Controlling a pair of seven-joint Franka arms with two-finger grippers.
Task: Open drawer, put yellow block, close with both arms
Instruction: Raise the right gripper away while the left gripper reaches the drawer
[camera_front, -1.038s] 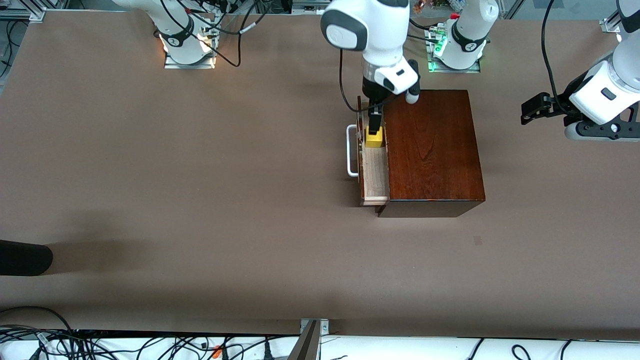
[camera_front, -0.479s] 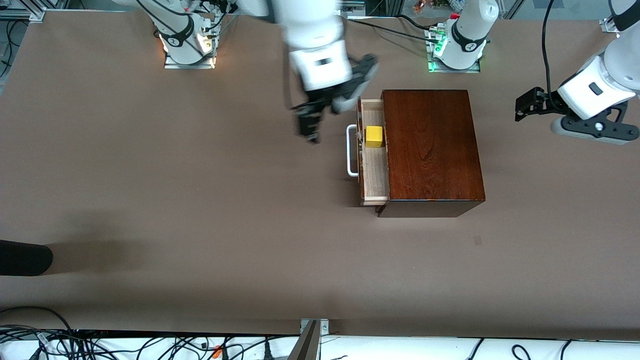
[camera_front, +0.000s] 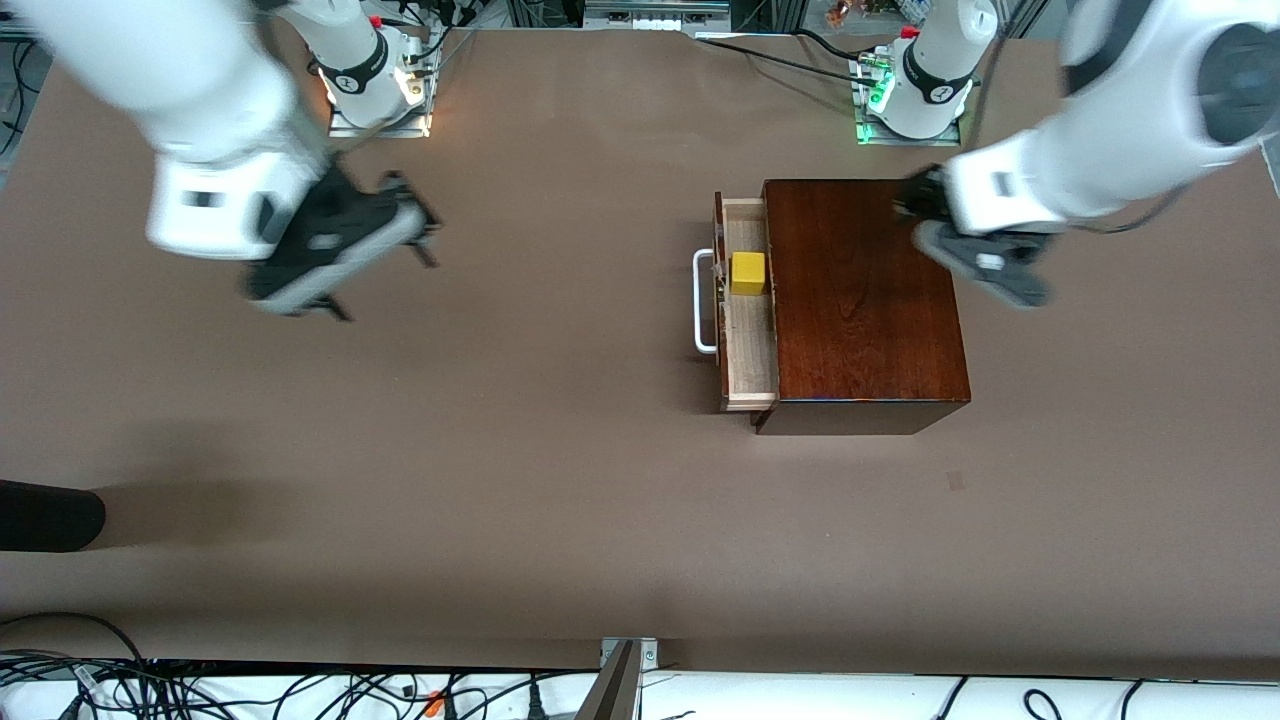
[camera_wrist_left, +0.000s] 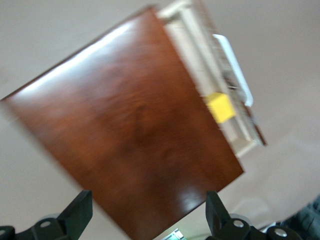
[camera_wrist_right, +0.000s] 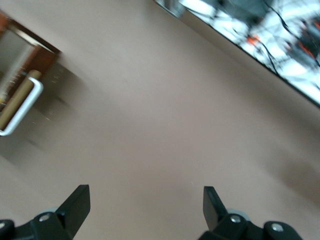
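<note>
Now the yellow block (camera_front: 748, 273) in the open drawer (camera_front: 750, 370), left tool (camera_wrist_left: 145, 220) agape over the box (camera_front: 860, 300), right tool (camera_wrist_right: 145, 212) agape well apart.

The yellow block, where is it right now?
The yellow block sits inside the open drawer of the dark wooden box, in the part farther from the front camera, just beside the white handle. No gripper is touching it.

You've got two chunky white arms (camera_front: 215, 120) with grey-black joint rings, each ending in a black two-finger gripper, the left gripper (camera_wrist_left: 147, 220) and right gripper (camera_wrist_right: 145, 212) both showing little silver screws, plus black cables trailing off bases (camera_front: 905, 120) that glow green or warm white.
</note>
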